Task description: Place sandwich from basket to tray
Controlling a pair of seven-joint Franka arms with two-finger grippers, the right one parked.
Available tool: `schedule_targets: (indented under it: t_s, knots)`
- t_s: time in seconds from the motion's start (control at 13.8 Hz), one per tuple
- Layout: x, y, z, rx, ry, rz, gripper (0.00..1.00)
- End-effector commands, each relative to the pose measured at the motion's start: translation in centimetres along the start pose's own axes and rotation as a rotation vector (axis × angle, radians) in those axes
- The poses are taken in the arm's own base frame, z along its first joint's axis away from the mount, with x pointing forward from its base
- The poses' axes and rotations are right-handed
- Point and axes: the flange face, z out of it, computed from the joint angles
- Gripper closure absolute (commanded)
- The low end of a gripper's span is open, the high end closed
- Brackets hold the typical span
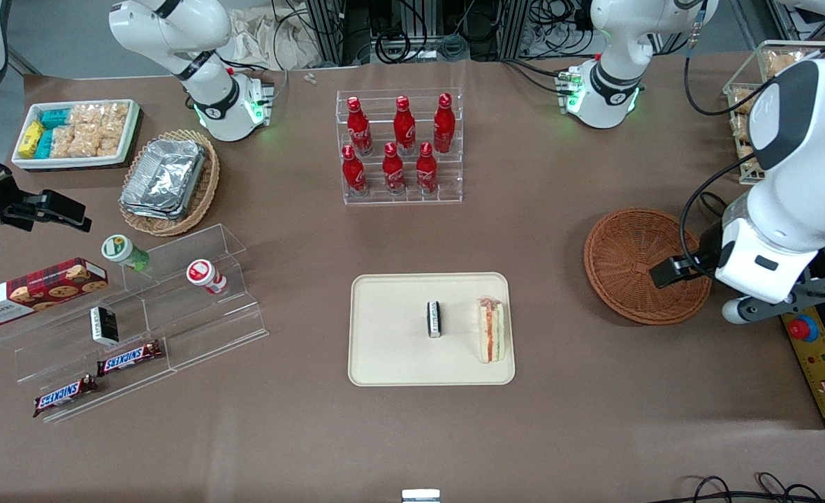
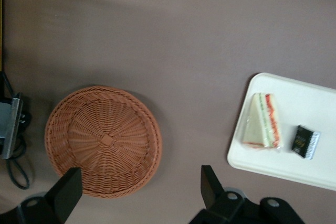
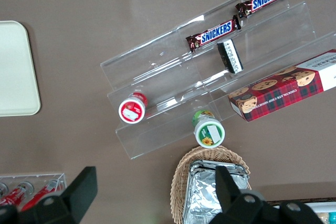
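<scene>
White-bread triangular sandwich (image 1: 492,330) lies on the cream rectangular tray (image 1: 391,363), at its 3 o'clock edge. Reddish-brown round wicker basket (image 1: 634,265) sits empty. Left arm's gripper (image 2: 137,186) hovers above the basket, jaws spread.

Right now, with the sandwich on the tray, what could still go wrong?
The sandwich lies right at the tray rim nearest the basket, so a nudge might tip it off. The open gripper hangs above the basket's edge; descending could knock the basket. The small black packet sits close beside the sandwich.
</scene>
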Motion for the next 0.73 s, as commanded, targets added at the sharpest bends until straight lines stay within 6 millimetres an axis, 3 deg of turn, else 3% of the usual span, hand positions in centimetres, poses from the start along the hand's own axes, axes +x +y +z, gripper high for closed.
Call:
schedule_targets:
  t_s: [0.0,0.22,0.36,0.65]
  knots:
    - [-3.7,-1.9,0.3,0.014,-0.011,0.082,0.0]
    - [-5.2,-3.9,0.5,0.023,-0.005,0.15,0.0]
    - [-4.7,-8.5,0.6,-0.06,-0.023,0.239,0.0]
    - [-4.1,-9.5,1.3,-0.053,-0.03,0.242,0.0]
